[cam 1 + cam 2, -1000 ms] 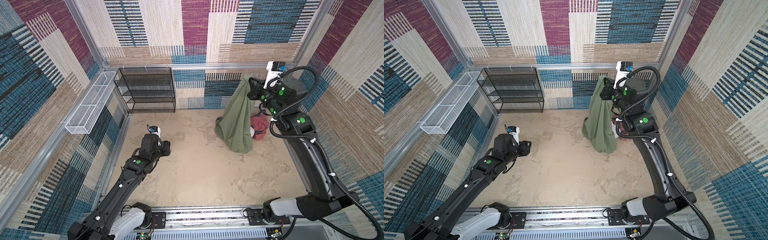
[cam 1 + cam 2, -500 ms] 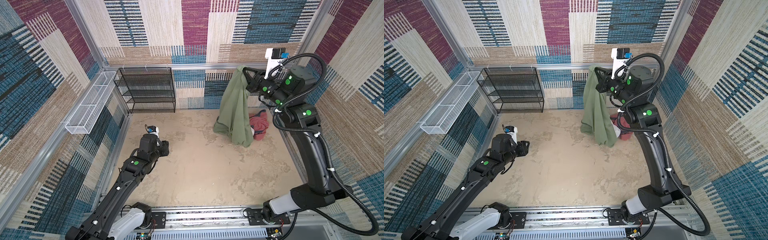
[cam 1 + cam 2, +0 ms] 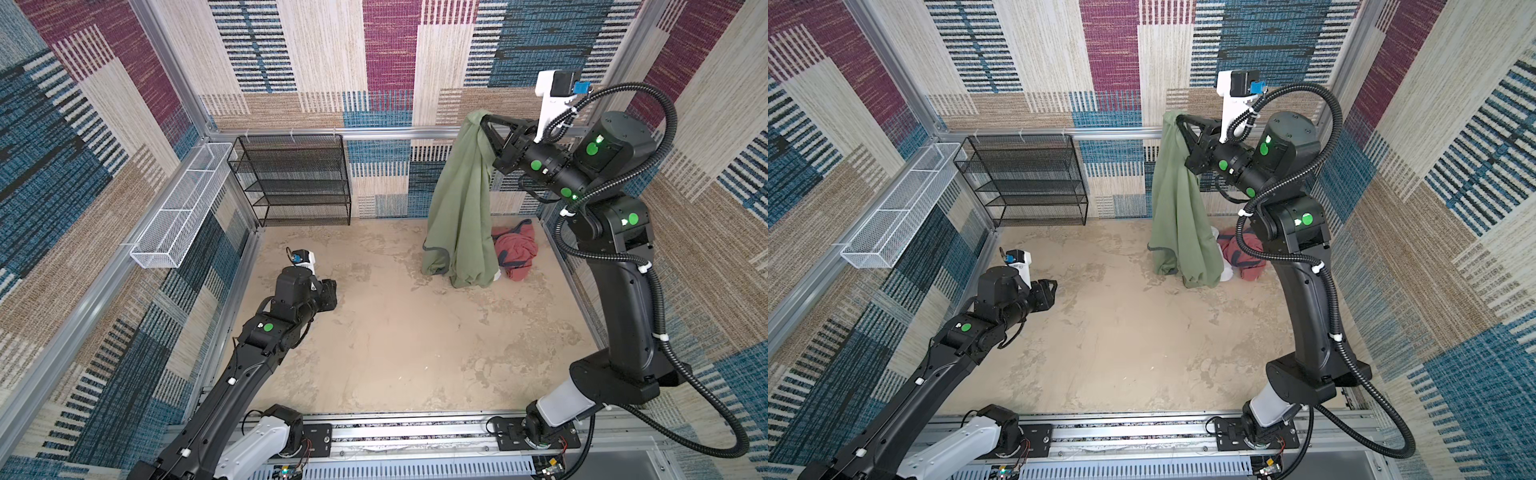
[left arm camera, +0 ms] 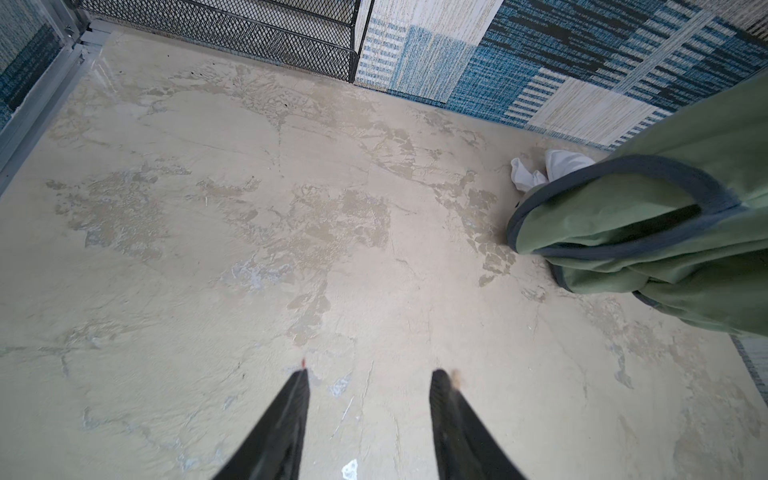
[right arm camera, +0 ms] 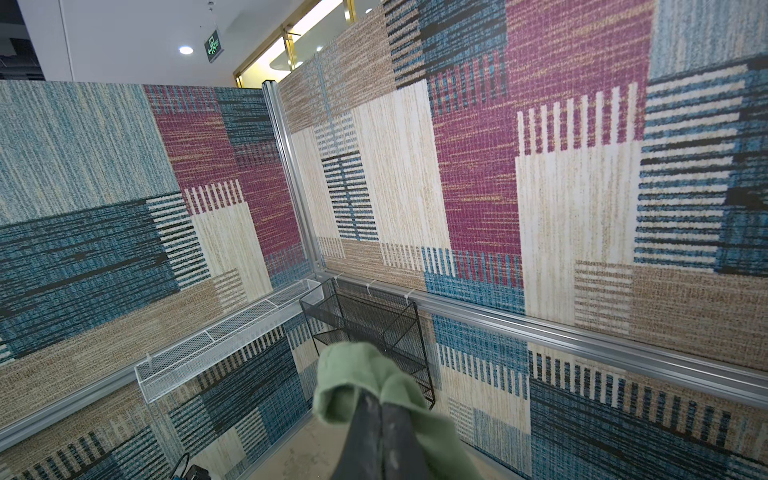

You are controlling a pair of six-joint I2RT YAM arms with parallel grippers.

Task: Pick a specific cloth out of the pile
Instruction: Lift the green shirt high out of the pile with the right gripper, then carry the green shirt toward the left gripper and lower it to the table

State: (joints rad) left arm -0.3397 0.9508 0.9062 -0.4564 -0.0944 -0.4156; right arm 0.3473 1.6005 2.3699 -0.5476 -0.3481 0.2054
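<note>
Got the green cloth (image 3: 461,216) dangling full length from the right gripper (image 3: 484,120), way up high near the back wall. Pinched tight on a bunched top fold, with fabric puffing out around both fingertips (image 5: 365,419) in the right wrist view. Hangs just in front of the pile (image 3: 1250,270) in the back right corner of the table (image 3: 395,332), hiding part of it in both top views. Can't tell if the grey-blue hem touches the tabletop or hangs just above it. Just a red garment (image 3: 515,249) and a bit of white cloth (image 4: 528,174) lying back there. Over on the other side, left gripper (image 4: 370,374) low above bare table, fingers (image 4: 291,415) spread with nothing between them, well apart from the cloth. Black wire rack (image 3: 291,178) and white wire basket (image 3: 178,208) against the walls beyond it.
</note>
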